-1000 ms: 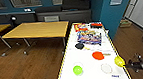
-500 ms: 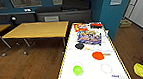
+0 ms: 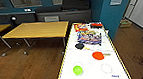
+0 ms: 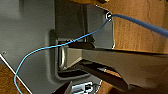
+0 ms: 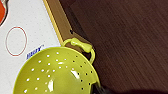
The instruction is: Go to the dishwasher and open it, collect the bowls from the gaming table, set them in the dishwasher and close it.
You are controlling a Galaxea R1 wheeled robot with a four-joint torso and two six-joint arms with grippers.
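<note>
At the right wrist I see a yellow-green perforated bowl (image 5: 56, 72), one loop handle on its rim, hanging partly over the white top's edge; whether the claw has hold of it, or how far it is spread, I cannot tell. Beside it on the gaming table (image 5: 30, 22) sit one red ring mark and a sliver of an orange-red bowl (image 5: 2, 12). At the left wrist I see grey robot body and one blue cable (image 4: 62, 45) over wood floor; that claw's state I cannot tell either.

From the head camera I count three bowls on the gaming table (image 3: 90, 66): one green bowl (image 3: 78, 70) nearest me, one orange-red (image 3: 98, 55) beyond it, one dark bowl (image 3: 79, 45) farther still. Colourful game boxes (image 3: 89, 37) lie at the far end. Two yellow wooden tables (image 3: 37, 30) stand to the left, close together.
</note>
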